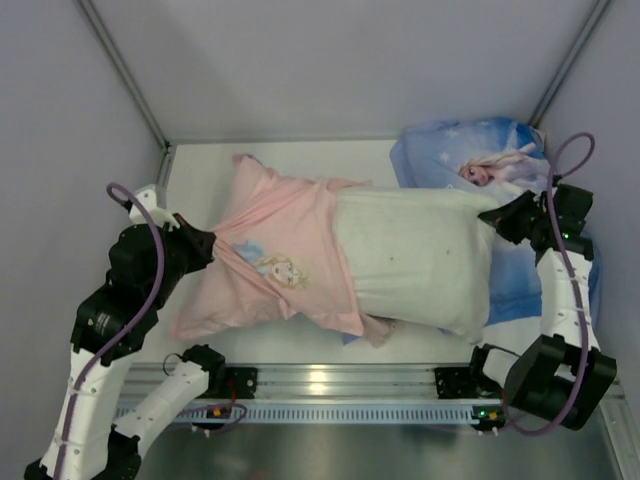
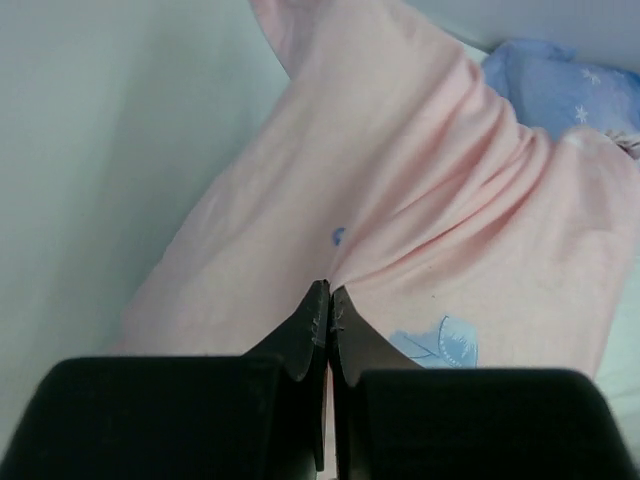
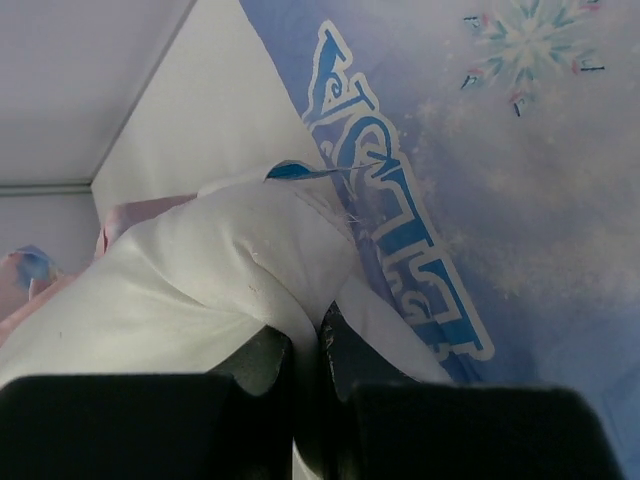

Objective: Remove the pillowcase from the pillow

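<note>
1. While its elbow bends out at the near left, the left claw [image 1: 205, 245] is pinched together on a pink fold of the pillowcase [image 1: 280, 250], at its left edge.
2. Reaching up from the near right, the right claw [image 1: 497, 222] is clamped on the right corner of the pillow [image 1: 420, 260].
3. Lying across the bench [image 1: 200, 180], the pillowcase sheathes only the pillow's left half; the white right half lies bare.
4. Farther right, a second pillow [image 1: 480, 155] in blue Elsa print lies partly under that bare end.
</note>
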Tool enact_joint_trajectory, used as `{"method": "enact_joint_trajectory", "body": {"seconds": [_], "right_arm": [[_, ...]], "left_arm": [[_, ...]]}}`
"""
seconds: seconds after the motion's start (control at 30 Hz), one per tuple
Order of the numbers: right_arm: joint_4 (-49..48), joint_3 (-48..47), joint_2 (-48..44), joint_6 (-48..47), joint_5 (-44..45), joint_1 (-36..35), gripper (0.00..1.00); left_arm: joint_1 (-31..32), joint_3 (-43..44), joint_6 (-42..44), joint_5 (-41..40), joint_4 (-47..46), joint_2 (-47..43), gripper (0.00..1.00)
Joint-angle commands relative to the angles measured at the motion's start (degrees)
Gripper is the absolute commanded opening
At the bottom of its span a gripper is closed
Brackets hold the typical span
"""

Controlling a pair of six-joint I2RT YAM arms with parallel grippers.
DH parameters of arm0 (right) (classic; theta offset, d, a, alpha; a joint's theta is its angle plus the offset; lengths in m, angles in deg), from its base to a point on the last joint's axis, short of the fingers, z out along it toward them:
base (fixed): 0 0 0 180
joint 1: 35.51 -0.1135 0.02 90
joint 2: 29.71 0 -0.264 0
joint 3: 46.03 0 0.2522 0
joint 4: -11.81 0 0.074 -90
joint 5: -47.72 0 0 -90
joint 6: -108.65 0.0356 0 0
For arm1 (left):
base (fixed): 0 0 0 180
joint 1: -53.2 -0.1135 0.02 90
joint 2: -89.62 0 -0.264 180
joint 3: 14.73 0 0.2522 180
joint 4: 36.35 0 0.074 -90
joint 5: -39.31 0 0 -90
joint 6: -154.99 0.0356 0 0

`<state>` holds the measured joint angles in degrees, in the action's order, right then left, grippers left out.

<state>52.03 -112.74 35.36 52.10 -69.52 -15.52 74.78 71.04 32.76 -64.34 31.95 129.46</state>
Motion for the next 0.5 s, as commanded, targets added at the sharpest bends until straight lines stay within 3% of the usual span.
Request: {"method": "enact_joint_trajectory", "body": {"seconds": [0.0,0.17,0.33,0.43,0.47], "right_arm": [[-8.4,-2.7,-2.1,0.8,0.2,9.0,0.00],[-8.4,-4.7,-3.5,2.6,-1.4,11.6,0.00],[-8.4,-10.8,-2.9,5.1,-3.7,14.1,0.00],[-8.4,-14.5,-1.8,7.7,-4.7,14.1,0.00],[-8.7,-15.3,-1.2,8.1,-4.8,13.9,0.00]], "left_arm": [[-0.8,3.1,4.2,-13.4,4.0,-1.6,0.00],[-0.8,-5.7,2.0,-5.5,0.7,0.1,0.00],[-0.8,-12.4,0.3,-3.3,-5.2,2.4,0.00],[-0.8,-14.9,0.7,3.2,-9.5,4.3,0.00],[-0.8,-15.4,1.3,9.5,-11.2,5.9,0.00]]}}
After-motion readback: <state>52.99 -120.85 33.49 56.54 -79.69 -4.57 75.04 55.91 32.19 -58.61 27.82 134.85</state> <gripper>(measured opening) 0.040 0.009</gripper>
